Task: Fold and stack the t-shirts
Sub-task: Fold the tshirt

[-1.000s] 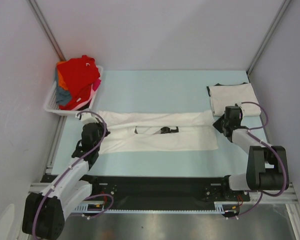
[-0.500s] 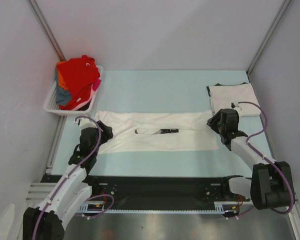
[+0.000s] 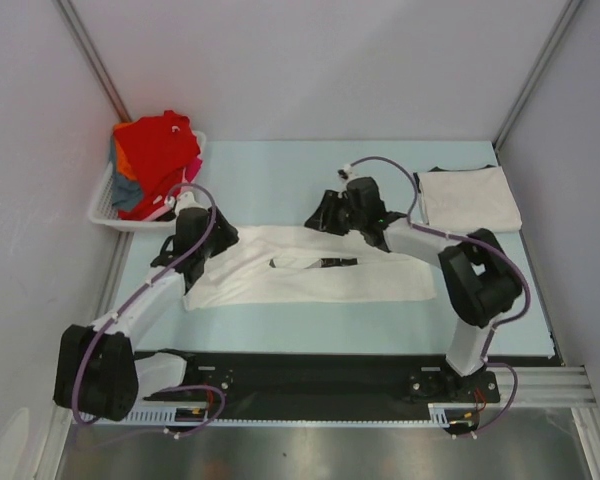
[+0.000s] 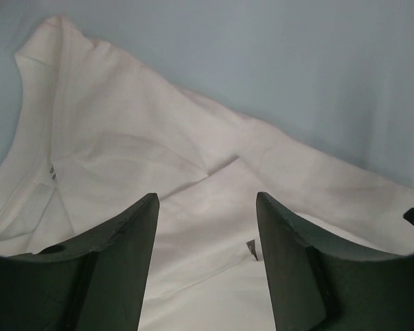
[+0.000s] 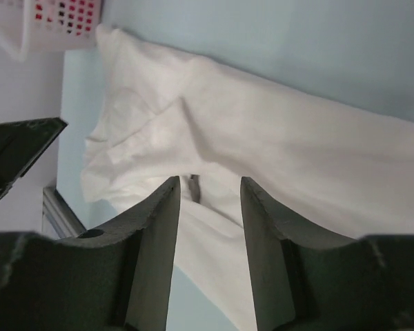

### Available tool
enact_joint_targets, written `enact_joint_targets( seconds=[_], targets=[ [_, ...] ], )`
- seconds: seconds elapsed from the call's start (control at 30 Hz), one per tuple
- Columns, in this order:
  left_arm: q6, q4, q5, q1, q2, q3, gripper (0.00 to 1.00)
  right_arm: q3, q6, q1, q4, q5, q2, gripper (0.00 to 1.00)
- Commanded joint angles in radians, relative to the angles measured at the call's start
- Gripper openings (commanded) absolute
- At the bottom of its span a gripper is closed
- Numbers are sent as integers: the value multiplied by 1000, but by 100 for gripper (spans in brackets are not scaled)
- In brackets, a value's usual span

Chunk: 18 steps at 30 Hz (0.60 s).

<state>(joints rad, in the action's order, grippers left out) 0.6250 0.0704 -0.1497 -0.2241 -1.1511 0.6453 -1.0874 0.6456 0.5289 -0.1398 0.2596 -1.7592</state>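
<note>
The white t-shirt (image 3: 300, 285) with small black marks lies spread out long across the middle of the blue desk (image 3: 280, 175). The left tool (image 4: 205, 269) is over the shirt's left end. Its fingers are wide apart and hold nothing. The right tool (image 5: 207, 238) is over the shirt's far edge, and its fingers are apart and empty too. A folded off-white t-shirt (image 3: 470, 198) lies at the far right. The red and orange t-shirts (image 3: 158, 150) sit piled in the white basket (image 3: 120, 220) at the far left.

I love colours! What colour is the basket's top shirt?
That t-shirt is red, clearest in the top view.
</note>
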Motion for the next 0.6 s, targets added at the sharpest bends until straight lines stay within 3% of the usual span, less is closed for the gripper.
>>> enact_joint_targets(
  seconds=[0.0,0.23,0.33,0.47,0.57],
  targets=[
    [19,15,-10,0,-94,102,64,-156,-9,62,-43,151,-118,46],
    [48,60,79,58,-332,232,63,-428,-9,112,48,231,-388,45],
    [25,106,85,58,-442,301,62,-450,15,114,8,270,-453,45],
    [45,261,-11,58,-579,399,60,-491,20,114,6,348,-531,45],
    [56,281,-17,58,-611,415,59,-493,28,111,0,397,-552,45]
  ],
)
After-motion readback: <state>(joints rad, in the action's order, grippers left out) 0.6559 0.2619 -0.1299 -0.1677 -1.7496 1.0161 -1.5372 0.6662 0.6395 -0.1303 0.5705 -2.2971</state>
